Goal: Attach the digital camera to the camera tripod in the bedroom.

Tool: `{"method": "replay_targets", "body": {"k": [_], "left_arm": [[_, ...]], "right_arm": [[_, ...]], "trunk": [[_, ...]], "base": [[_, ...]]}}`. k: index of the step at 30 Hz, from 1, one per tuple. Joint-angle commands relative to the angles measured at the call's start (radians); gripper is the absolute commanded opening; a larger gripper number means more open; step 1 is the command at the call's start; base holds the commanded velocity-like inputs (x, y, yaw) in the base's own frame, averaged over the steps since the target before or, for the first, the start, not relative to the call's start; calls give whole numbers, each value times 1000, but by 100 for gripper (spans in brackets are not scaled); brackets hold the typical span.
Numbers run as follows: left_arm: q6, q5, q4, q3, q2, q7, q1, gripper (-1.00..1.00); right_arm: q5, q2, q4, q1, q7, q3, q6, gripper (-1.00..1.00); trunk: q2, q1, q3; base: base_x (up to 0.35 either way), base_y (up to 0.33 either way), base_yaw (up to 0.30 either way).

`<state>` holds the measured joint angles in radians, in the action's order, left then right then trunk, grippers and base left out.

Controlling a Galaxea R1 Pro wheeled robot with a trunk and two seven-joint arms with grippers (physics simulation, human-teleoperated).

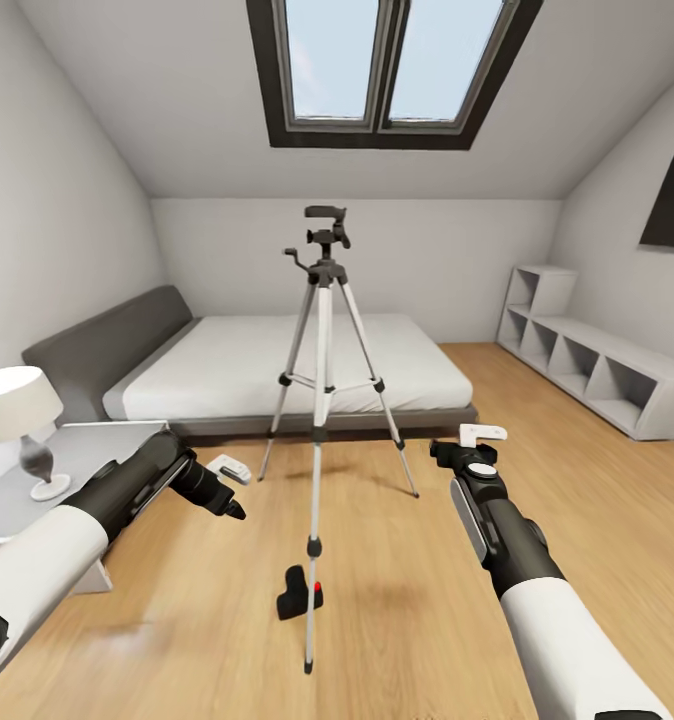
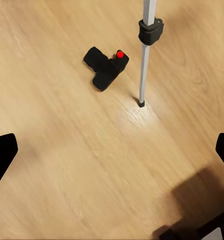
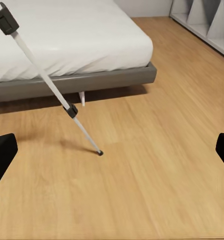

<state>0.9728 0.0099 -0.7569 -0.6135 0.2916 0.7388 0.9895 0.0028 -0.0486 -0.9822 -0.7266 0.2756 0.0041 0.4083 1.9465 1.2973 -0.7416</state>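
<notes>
Wood floor underfoot, and from the head view the camera tripod [image 1: 322,380] stands dead ahead at twelve o'clock, in front of the grey bed [image 1: 277,370]. The digital camera [image 1: 299,594] lies on the floor [image 1: 397,600] low at six o'clock, just beside the tripod's near leg — tight company. Left tool [image 1: 227,490] hangs at nine o'clock, right tool [image 1: 472,450] at three, both well above the floor and holding nothing.

Over to the left wrist view: digital camera [image 2: 106,67] with its red button [image 2: 120,54] up near twelve o'clock, the tripod leg [image 2: 145,60] at one o'clock, its foot planted just beside the body. The left tool's fingertips [image 2: 2,155] sit wide apart at the frame's edges — fully spread, empty. Here's the risk: reaching down for the camera, one finger could clip that leg and shove or topple the whole tripod. The camera also looks to be lying on its side, so a careless pinch may skid it across the smooth boards.

Right wrist view: another tripod leg [image 3: 52,85] slants down to the floor before the bed [image 3: 67,40]; the right tool's fingertips [image 3: 2,152] are wide and empty too. A swing across here could knock that leg as well.
</notes>
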Motion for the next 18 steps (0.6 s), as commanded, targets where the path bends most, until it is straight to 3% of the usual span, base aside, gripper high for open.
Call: {"method": "replay_targets", "body": {"k": [1,7,18], "left_arm": [[4,1,-1,-3,1,2,1,100],[0,1,18,-3,1,2,1,100],[-68,1,64,-3,-3,2,0,100]], "right_arm": [[0,-1,-1,-1,4,0,6,100],[0,-1,-1,-1,4,0,7,100],[0,-1,-1,-1,4,0,7,100]], "trunk": [[1,0,-1],[1,0,3],[1,0,9]], "base": [[0,240,-227],[0,290,-243],[0,290,-253]]}}
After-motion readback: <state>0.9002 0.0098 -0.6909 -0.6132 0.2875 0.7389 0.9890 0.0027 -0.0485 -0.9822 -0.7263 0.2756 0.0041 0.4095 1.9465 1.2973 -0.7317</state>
